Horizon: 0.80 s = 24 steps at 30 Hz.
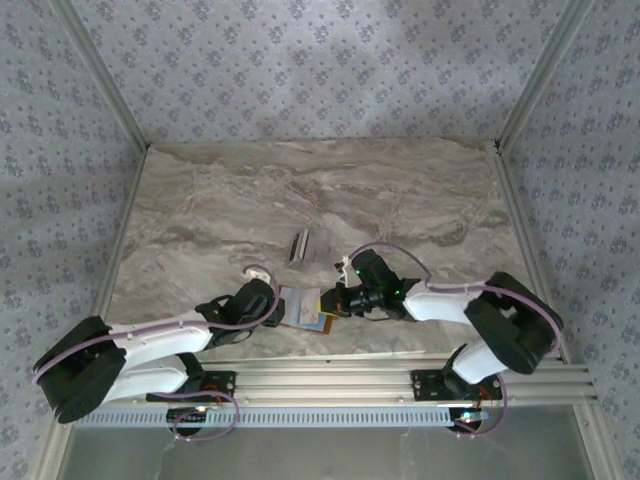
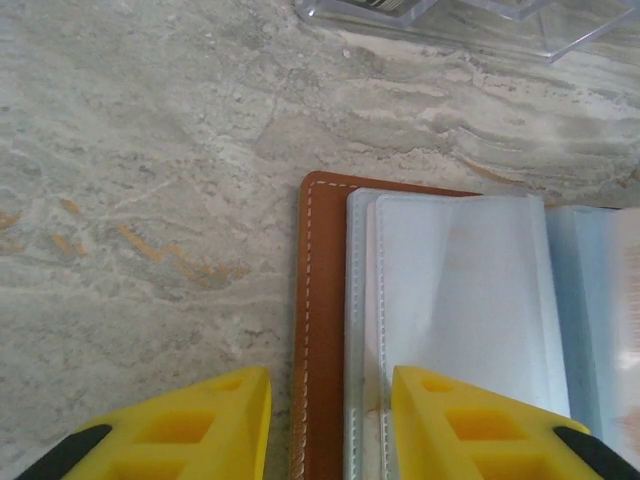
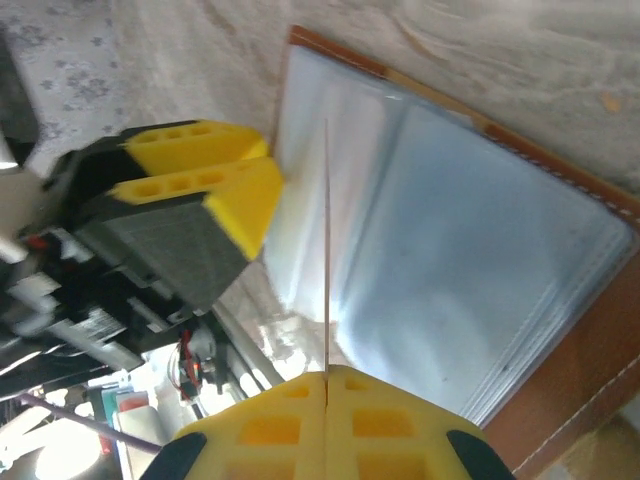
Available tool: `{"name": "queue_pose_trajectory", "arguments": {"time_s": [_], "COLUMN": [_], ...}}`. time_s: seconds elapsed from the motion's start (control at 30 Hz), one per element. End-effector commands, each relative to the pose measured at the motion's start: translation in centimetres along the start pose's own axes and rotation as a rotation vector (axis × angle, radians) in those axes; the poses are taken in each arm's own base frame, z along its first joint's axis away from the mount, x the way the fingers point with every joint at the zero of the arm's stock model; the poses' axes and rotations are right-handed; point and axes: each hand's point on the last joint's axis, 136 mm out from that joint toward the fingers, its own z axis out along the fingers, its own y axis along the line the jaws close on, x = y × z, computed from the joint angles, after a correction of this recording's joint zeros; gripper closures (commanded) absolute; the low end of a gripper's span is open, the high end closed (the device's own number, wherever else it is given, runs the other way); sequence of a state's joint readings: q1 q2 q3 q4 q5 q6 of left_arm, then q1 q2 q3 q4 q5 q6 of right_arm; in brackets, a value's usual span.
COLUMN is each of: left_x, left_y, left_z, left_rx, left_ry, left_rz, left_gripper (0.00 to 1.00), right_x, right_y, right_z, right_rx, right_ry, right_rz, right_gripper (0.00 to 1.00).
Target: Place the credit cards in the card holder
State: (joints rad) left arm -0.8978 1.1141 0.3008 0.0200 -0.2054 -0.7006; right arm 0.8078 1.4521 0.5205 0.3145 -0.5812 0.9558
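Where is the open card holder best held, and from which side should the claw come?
The card holder by its bare brown edge, from the left arm's side: it lies flat and open, and clear sleeves cover the rest. The left claw straddles that edge.

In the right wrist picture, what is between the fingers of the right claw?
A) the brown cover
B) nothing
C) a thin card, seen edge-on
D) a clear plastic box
C: the right claw is shut on a credit card that shows as a thin line, edge-on, over the open card holder.
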Motion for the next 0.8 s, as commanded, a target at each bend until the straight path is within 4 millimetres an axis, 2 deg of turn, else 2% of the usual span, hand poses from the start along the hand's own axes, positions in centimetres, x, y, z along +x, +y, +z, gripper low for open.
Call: {"name": "queue_pose_trajectory", "arguments": {"time_s": [0.0,0.1,0.53,0.77], "left_x": [0.6,0.5,0.7,0.8], "left_y": [1.1,1.0,0.9,1.0], "left_z": [-0.5,-0.8,-0.6,-0.5], "left_rx": [-0.037,-0.029,-0.031,-0.036], "left_ry": [0.003,-0.003,0.001,0.003], "left_rz": [-0.001,-0.002,0.009,0.010], "left_gripper": [0.64,0.66,0.67,0.67], "right_x": [0.1,0.1,0.1,0.4], "right_y": [0.3,1.0,0.3,0.7], "right_z": [-1.0,-0.8,1.7,2.4], "right_rx": [0.037,0.008,-0.033,-0.050], "right_ry": [-0.015,-0.002,0.041,0.063], "right_rz": [-0.037,-0.039,0.021,0.017], "right_gripper": [1.00,1.00,1.00,1.00]}}
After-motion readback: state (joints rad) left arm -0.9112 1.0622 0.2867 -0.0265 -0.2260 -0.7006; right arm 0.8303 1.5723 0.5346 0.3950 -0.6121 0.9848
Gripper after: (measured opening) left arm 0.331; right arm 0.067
